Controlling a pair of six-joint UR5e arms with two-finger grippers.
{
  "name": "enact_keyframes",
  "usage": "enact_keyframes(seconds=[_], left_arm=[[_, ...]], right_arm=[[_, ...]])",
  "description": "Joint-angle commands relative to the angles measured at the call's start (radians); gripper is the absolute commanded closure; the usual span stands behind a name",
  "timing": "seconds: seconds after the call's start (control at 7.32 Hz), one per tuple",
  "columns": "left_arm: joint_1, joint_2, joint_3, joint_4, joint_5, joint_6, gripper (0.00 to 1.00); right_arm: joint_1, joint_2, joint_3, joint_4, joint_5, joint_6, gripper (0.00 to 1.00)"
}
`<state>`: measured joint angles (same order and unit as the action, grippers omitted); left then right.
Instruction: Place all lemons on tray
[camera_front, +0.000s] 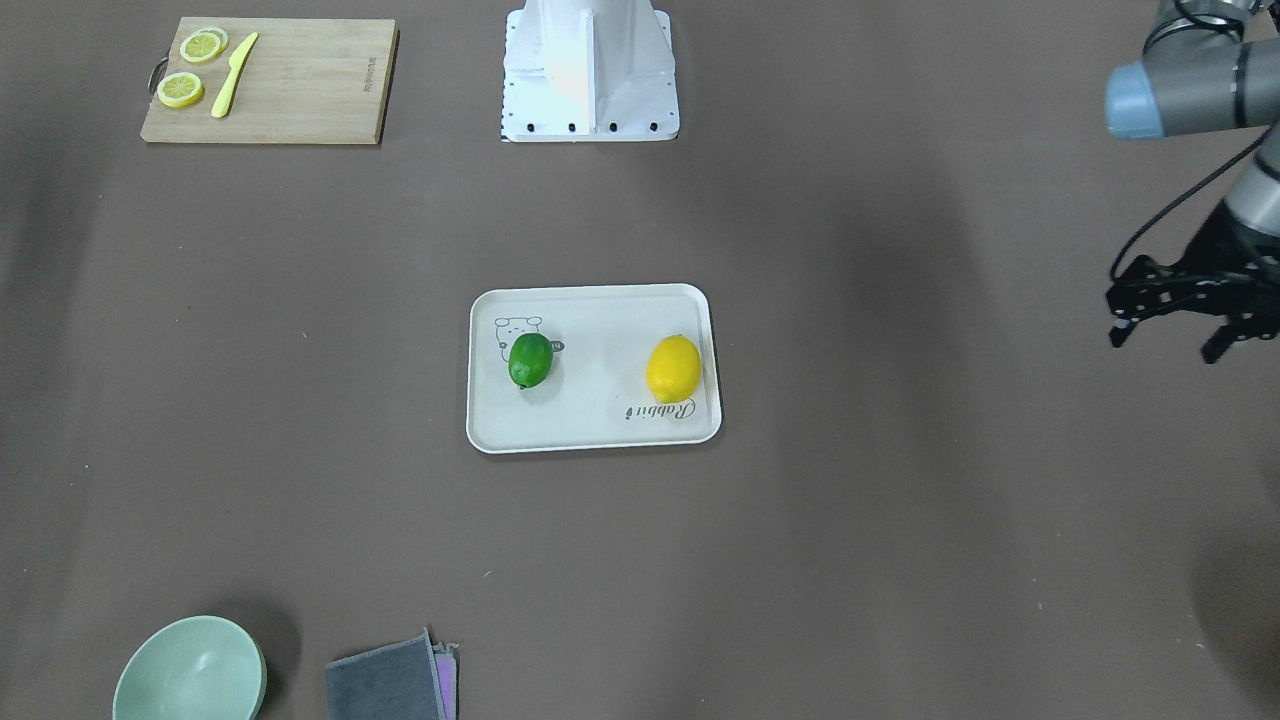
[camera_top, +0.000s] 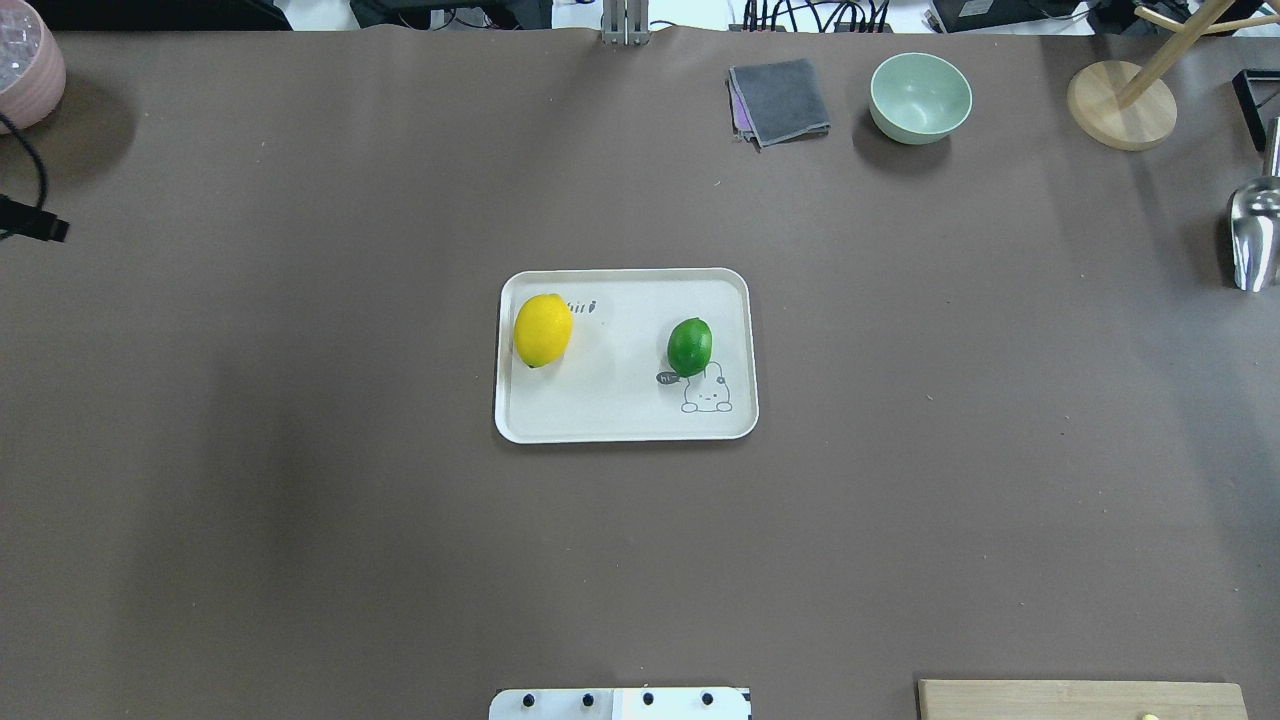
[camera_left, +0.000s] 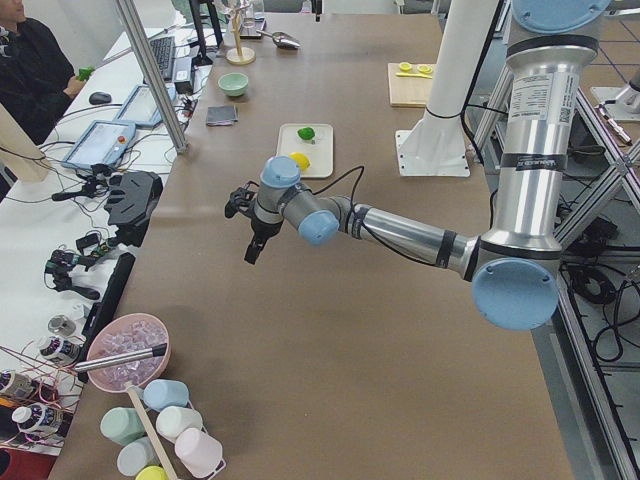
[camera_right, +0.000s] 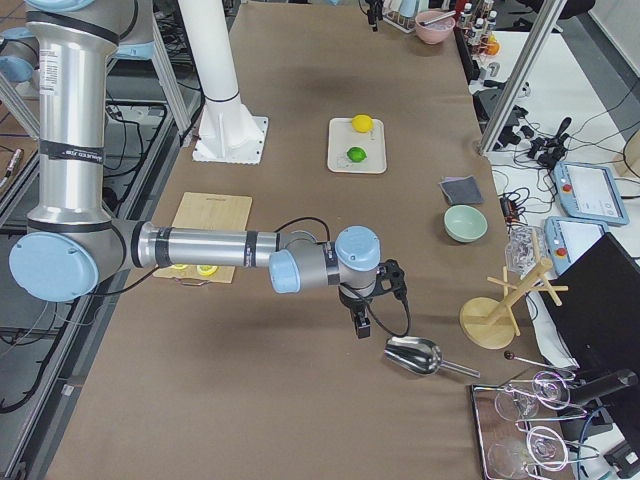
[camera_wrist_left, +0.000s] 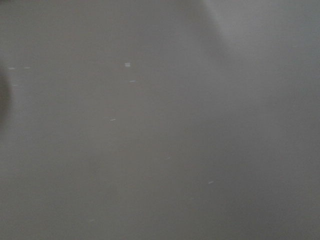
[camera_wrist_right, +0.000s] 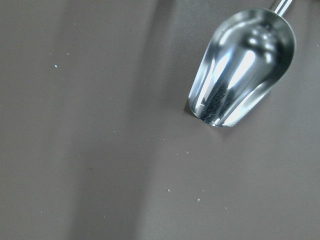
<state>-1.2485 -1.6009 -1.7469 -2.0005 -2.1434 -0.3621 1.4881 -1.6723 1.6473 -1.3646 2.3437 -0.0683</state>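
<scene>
The cream-white tray (camera_front: 590, 425) lies at the table's middle; it also shows in the overhead view (camera_top: 620, 420). The dark green lemon (camera_front: 530, 360) and the yellow lemon (camera_front: 674, 369) both rest on it, apart from each other. In the overhead view the yellow lemon (camera_top: 542, 329) is at the tray's left and the green lemon (camera_top: 689, 346) at its right, by the cartoon drawing. My left gripper (camera_front: 1168, 345) hangs open and empty far off the tray, at the table's end. My right gripper (camera_right: 360, 322) shows only in the exterior right view, above the table near a metal scoop; it is open.
A wooden cutting board (camera_front: 300, 90) with lemon slices (camera_front: 180, 90) and a yellow knife (camera_front: 233, 75) lies near the robot base (camera_front: 590, 70). A green bowl (camera_top: 920, 97), a grey cloth (camera_top: 780, 100), a metal scoop (camera_wrist_right: 240, 70) and a wooden stand (camera_top: 1120, 105) sit at the far right.
</scene>
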Motion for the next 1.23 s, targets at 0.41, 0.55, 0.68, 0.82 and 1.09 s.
enact_keyframes(seconds=[0.41,0.55,0.68,0.82,1.09], left_arm=[[-0.295,0.024,0.081,0.282,-0.130,0.480,0.02],[-0.295,0.027,0.086,0.282,-0.130,0.471,0.02],[-0.292,0.033,0.124,0.269,-0.130,0.471,0.02],[-0.290,0.029,0.130,0.267,-0.130,0.470,0.02],[-0.289,0.019,0.124,0.267,-0.132,0.404,0.02]], right_arm=[[0.061,0.035,0.070,-0.225,-0.009,-0.036,0.00],[0.079,0.036,0.075,-0.238,-0.007,-0.083,0.00],[0.077,0.036,0.127,-0.308,-0.009,-0.087,0.00],[0.067,0.052,0.196,-0.409,-0.032,-0.087,0.00],[0.070,0.052,0.203,-0.452,-0.041,-0.084,0.00]])
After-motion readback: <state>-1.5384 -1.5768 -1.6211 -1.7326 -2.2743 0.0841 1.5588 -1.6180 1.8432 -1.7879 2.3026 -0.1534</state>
